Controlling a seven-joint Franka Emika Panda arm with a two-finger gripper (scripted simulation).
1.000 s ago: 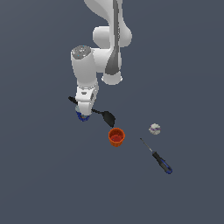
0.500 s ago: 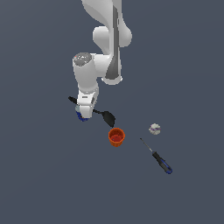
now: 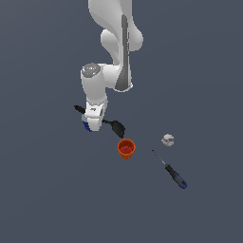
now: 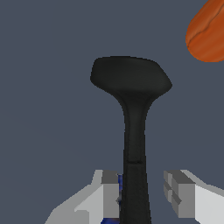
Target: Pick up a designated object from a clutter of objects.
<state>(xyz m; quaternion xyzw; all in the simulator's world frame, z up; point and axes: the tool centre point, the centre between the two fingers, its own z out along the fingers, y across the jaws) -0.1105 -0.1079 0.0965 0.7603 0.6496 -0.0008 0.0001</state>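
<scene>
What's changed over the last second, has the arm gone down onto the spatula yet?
The gripper has come lower over the black spatula; its fingers now straddle the handle with a gap on one side, so nothing is gripped yet. The spatula, orange cup, whitish ball and screwdriver lie where they were.
</scene>
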